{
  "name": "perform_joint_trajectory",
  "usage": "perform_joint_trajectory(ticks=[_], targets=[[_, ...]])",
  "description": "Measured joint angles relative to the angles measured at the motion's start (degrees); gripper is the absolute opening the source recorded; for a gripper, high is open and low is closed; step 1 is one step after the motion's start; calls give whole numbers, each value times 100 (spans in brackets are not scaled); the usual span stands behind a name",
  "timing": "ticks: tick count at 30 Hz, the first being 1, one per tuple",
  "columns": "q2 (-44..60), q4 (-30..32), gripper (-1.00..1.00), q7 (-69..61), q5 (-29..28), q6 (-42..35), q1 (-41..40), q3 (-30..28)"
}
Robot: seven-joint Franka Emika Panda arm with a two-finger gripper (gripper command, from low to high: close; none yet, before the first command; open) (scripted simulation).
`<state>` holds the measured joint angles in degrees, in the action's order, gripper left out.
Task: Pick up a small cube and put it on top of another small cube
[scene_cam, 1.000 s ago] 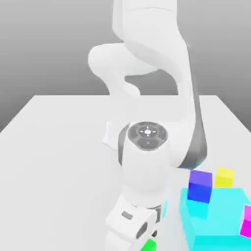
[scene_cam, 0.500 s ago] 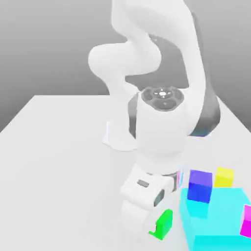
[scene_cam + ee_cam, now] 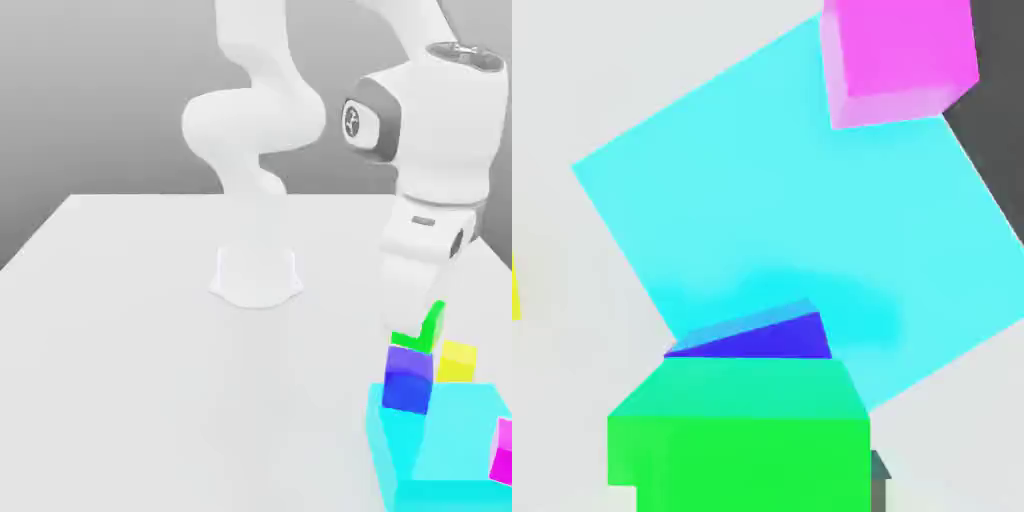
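The green cube (image 3: 425, 331) is off the table, pinched in the gripper (image 3: 428, 322), whose jaws are drawn in narrow against its sides and hold it firmly. It hangs directly above the blue cube (image 3: 408, 377), so close that in the exterior view its lower edge seems to meet the blue cube's violet top; whether the two actually touch cannot be told from here. In the hand view the green cube (image 3: 740, 432) covers most of the blue cube (image 3: 762, 337), of which a narrow strip peeps out past the green one's far edge, so the pair look roughly lined up, though perhaps not quite squarely. The blue cube stands on a corner of the large cyan block (image 3: 445, 450), with the yellow cube (image 3: 459, 361) just beside it on the exterior view's right and the magenta cube (image 3: 502, 452) resting on the cyan block, well apart from the blue cube, toward the exterior view's right edge. All of this sits on the pale grey table (image 3: 130, 330), and the white arm (image 3: 430, 130) reaches over from above the blue cube. Judging by how things lie, the pick is done and the carry is as good as done: what is left is to settle the green cube flat on the violet face, let the jaws go, and lift away without nudging the stack. The risk I would watch is a slightly off-centre placement tipping the green cube off towards the cyan block.
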<state>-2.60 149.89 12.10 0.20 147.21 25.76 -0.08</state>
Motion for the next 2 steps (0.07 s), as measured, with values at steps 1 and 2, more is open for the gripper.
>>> perform_joint_trajectory(ticks=[1,2], targets=[[0,0,100,0,0,0,11,0],[0,0,100,0,0,0,13,0]])
